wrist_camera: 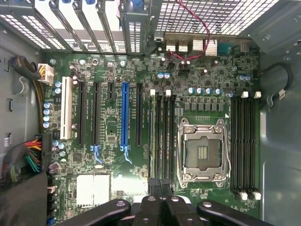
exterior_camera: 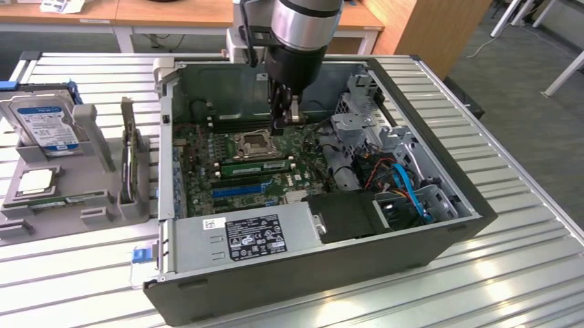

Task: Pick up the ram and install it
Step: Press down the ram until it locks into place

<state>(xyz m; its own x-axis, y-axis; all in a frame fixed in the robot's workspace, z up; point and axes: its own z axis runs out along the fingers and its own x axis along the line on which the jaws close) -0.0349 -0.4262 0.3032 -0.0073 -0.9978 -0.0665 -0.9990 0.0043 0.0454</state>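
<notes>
Grey metal computer case (exterior_camera: 461,225) is lying open on the slatted metal table (exterior_camera: 511,273), with the board facing up.

**Risk.** The ram (exterior_camera: 257,165), a long narrow green circuit-board stick, is standing on edge in a black memory slot on the near side of the silver CPU socket (exterior_camera: 253,144). (I am taking this stick as the task's, since the arm is hanging over its slot bank.) The black two-finger gripper (exterior_camera: 288,123) is hovering above the stick's right end, fingers pressed fully together and carrying nothing. I cannot tell whether the latches are gripping. If one end is sitting high, an off-centre push from shut fingers would be tilting the stick and straining the slot. A slip to the far side would be landing on the bare socket.

**Surroundings, from the exterior view's left.** The grey plastic parts tray (exterior_camera: 91,219) is holding four things, all well apart from the arm:
- a blue-labelled hard drive (exterior_camera: 44,123)
- a square CPU chip
- a second thin green stick (exterior_camera: 55,202) lying flat
- a dark card (exterior_camera: 128,157) standing on edge

Inside the case, the blue plastic slot (exterior_camera: 242,190) is lying on the near side of the ram. Further right, the grey metal drive cage (exterior_camera: 365,123) and a blue cable (exterior_camera: 408,188) are crowding the arm's right side.
</notes>
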